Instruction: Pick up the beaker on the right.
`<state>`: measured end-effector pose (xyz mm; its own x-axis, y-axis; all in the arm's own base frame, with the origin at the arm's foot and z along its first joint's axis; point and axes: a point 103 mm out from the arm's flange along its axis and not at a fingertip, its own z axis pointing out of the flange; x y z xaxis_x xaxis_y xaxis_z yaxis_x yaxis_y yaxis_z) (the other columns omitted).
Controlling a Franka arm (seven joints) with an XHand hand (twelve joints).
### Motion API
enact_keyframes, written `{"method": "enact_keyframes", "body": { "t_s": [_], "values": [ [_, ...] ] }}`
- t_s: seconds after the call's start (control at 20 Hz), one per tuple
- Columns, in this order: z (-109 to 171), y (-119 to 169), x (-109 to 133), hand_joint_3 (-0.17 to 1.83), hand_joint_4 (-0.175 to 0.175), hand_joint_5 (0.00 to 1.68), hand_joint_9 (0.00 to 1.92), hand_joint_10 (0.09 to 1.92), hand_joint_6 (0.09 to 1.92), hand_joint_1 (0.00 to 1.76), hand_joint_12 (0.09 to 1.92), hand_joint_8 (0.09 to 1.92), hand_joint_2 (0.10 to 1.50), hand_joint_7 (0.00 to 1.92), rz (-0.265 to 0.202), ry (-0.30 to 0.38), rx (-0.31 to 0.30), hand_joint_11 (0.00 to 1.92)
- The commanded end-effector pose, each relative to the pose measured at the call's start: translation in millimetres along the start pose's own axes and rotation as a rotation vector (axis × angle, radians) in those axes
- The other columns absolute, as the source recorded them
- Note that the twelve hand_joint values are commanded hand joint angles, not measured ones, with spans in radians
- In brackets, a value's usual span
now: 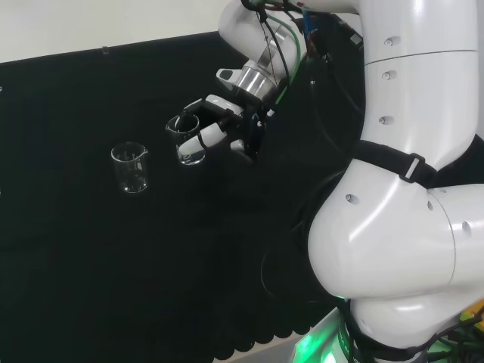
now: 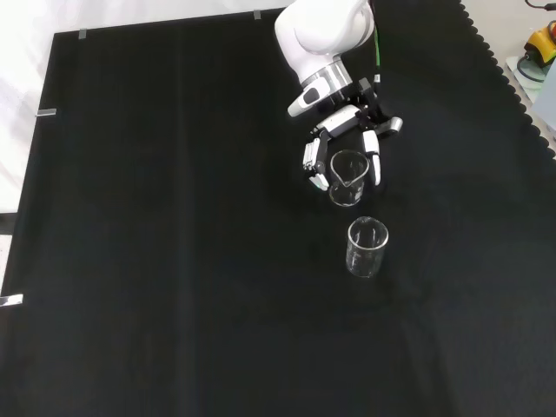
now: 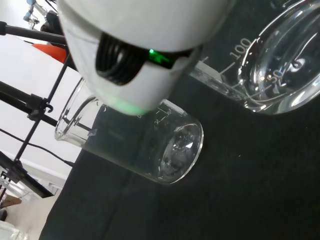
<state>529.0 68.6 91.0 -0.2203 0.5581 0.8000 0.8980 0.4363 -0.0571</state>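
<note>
Two clear glass beakers are in view, one on the black cloth and one held above it. In the head view the right one (image 1: 186, 141) sits inside the hand (image 1: 227, 121): a white finger crosses its front wall and the black thumb is at its rim. From the front, that beaker (image 2: 347, 178) is held between curled fingers (image 2: 313, 165) on both sides, under the hand (image 2: 352, 122). Its base is clear of the cloth. The second beaker (image 1: 130, 166) (image 2: 367, 248) stands free, apart from the hand. The wrist view has the held beaker (image 3: 280, 55) close and the other beaker (image 3: 140, 145) beyond it.
The arm's white links (image 1: 408, 189) take up the right of the head view. The cloth's scalloped edge (image 2: 521, 95) runs along the right of the front view, with coloured items (image 2: 540, 48) beyond it. Dark stand legs (image 3: 30, 105) show off the bench in the wrist view.
</note>
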Motion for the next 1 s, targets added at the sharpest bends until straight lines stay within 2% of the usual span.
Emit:
{"method": "enact_keyframes", "body": {
  "t_s": [0.05, 1.0],
  "values": [
    [-2.6, -1.2, 2.1, 0.51, -0.175, 1.06, 0.97, 0.99, 0.96, 1.40, 0.90, 0.85, 0.80, 1.24, 0.000, -0.020, 0.008, 0.80],
    [-8.3, -4.7, 27.3, 0.52, -0.175, 1.06, 0.97, 1.00, 0.96, 1.40, 0.90, 0.85, 0.79, 1.24, -0.030, -0.066, 0.037, 0.81]
  ]
}}
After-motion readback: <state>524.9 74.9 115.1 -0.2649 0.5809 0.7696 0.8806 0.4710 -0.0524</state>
